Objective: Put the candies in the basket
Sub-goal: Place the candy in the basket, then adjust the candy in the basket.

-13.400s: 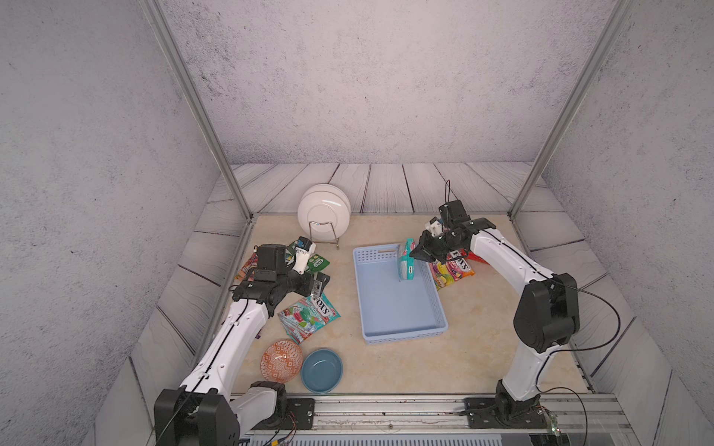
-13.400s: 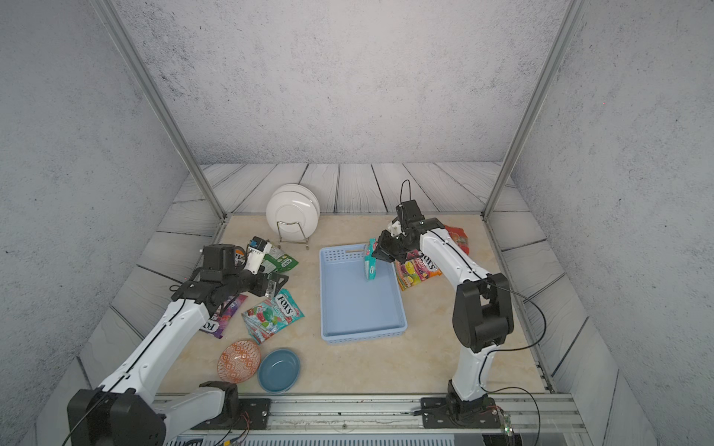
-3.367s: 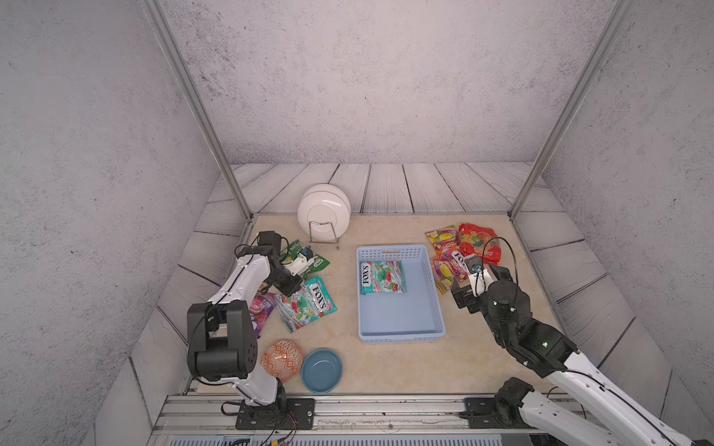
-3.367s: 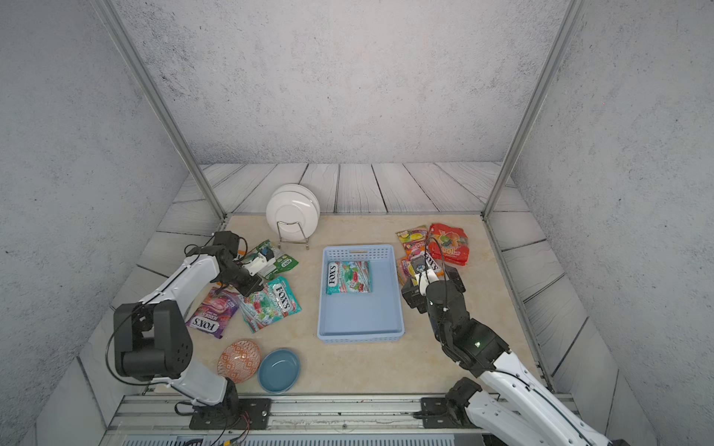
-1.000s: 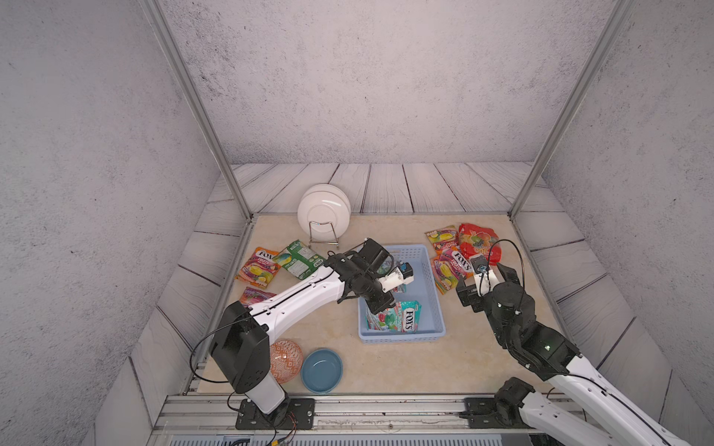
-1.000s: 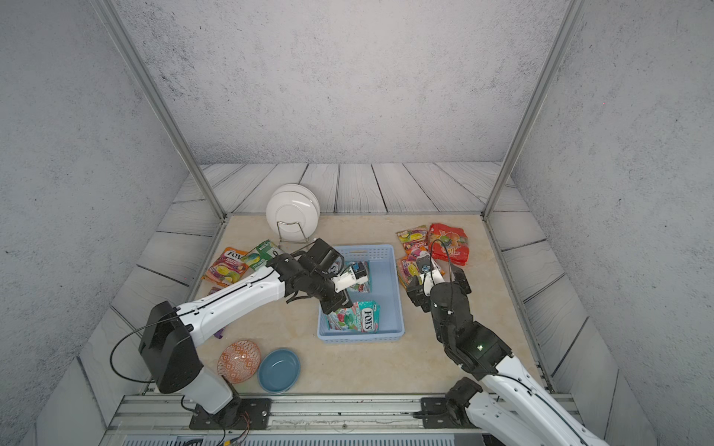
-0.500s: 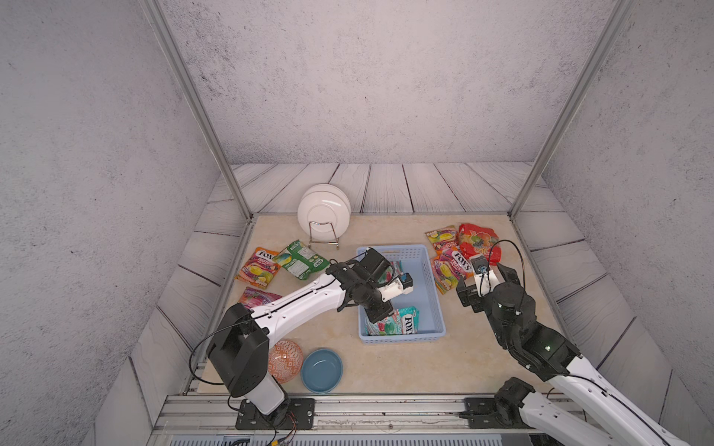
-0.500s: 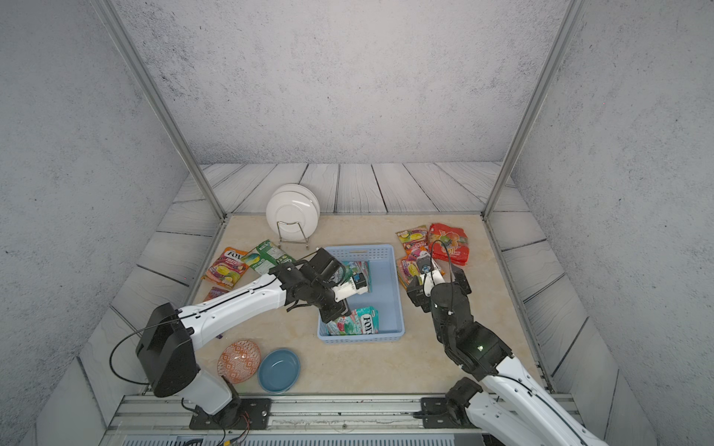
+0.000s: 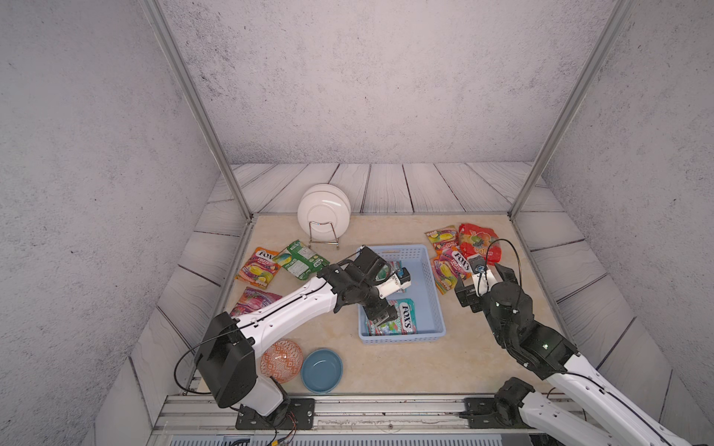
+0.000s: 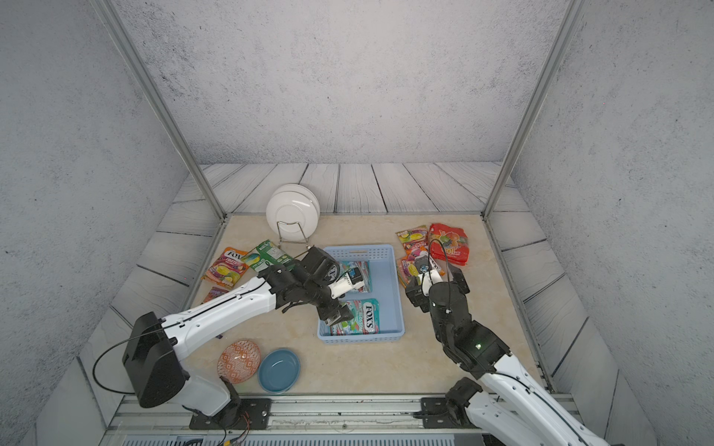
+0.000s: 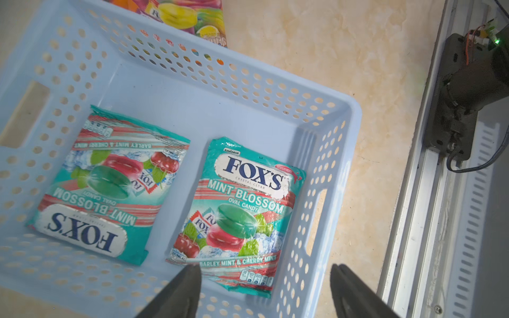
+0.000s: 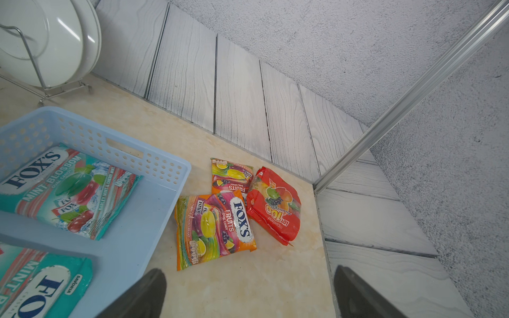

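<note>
The light blue basket [image 9: 427,293] [image 10: 386,278] sits mid-table with two teal FOX'S candies lying flat inside. The nearer bag [image 9: 402,314] [image 11: 242,203] is just beyond my left gripper [image 9: 378,312] [image 11: 264,272], which hangs open and empty over the basket's near corner. The farther bag [image 10: 357,266] [image 12: 71,192] is partly under the left arm. My right gripper [image 9: 485,285] [image 12: 248,278] is open above bare table, right of the basket. Ahead of it lie two orange bags [image 12: 214,228] [image 12: 231,176] and a red bag [image 12: 275,209]. Orange [image 9: 259,266], green [image 9: 301,258] and purple [image 9: 253,301] bags lie left.
White plates [image 9: 323,212] stand in a wire rack behind the basket. An orange patterned bowl [image 9: 281,361] and a dark blue bowl [image 9: 321,370] sit at the front left. The metal rail [image 11: 429,192] runs along the front edge. Frame posts stand at the back corners.
My left gripper has opened and let go of the teal bag, which now lies flat in the basket's near half. The right gripper has opened, risen and moved clear of the basket.
</note>
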Robot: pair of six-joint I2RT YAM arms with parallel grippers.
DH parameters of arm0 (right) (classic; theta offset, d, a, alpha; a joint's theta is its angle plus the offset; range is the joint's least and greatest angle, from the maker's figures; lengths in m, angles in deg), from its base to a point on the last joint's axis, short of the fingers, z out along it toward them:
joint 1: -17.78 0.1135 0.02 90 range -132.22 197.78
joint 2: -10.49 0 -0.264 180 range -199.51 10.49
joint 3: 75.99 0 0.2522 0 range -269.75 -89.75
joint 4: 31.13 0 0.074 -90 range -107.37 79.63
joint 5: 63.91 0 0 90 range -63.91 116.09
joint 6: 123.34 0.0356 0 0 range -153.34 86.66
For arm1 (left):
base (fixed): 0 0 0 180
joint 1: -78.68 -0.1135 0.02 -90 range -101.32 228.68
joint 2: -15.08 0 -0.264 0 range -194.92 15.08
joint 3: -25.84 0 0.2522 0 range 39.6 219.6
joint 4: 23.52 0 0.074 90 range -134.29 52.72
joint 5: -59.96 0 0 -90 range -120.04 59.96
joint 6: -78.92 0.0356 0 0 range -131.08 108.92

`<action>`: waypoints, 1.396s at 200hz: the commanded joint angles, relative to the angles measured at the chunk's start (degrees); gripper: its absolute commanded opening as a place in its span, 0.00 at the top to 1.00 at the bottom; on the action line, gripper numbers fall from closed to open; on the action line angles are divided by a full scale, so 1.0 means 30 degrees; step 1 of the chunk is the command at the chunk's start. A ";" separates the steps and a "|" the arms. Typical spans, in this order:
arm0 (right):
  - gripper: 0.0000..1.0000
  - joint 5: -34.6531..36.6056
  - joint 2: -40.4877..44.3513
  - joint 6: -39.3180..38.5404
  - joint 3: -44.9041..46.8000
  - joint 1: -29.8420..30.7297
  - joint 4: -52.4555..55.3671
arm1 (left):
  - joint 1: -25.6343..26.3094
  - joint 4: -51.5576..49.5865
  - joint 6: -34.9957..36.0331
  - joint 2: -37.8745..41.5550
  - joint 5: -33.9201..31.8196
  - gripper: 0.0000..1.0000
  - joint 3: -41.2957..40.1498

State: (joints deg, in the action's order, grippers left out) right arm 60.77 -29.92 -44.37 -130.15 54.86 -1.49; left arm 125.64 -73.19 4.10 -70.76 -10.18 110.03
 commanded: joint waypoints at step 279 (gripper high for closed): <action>0.15 -1.1016 -1.1872 0.8332 -0.7249 -0.0026 0.7652 | -1.2625 0.2534 -0.1183 0.6612 0.3623 0.02 -0.3383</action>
State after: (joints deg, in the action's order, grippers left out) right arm 33.73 -61.00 -27.36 -149.76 54.84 16.82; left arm 90.10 -66.74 1.06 -52.51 -1.24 99.89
